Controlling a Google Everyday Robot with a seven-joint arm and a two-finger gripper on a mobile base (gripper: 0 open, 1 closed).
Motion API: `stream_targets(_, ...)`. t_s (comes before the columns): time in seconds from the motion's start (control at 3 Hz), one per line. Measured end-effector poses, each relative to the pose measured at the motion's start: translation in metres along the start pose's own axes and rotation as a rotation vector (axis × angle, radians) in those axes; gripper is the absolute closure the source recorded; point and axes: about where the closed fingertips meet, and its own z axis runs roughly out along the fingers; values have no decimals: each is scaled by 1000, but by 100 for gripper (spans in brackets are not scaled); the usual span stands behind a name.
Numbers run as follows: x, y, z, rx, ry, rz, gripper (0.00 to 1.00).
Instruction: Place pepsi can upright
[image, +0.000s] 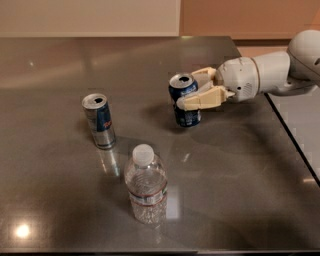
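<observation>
Steel table (240, 195): pincer (190, 91) right-centre clamps pepsi can (188, 118), nearly upright.

The white arm (295, 65) reaches in from the 3 o'clock edge, its forearm running almost level toward 9 o'clock. The rounded wrist (242, 79) carries the gripper (189, 91), just right of the scene's centre. Its two tan fingers (202, 100) point toward 9 o'clock, clamped on either side of the pepsi can (187, 117).

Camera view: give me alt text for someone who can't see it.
The gripper, shut on the pepsi can, holds it upright on or just above the grey table. A slim silver-and-blue can and a water bottle stand apart from it.
</observation>
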Motion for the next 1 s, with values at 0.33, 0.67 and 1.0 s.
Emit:
stream_targets(0.33,8,-4,-3,17,-62,17,100)
stream_targets(0.67,13,-6,-5,24,-106,24,82)
stream_targets(1.0,19,-8,-8,33,-143,28,59)
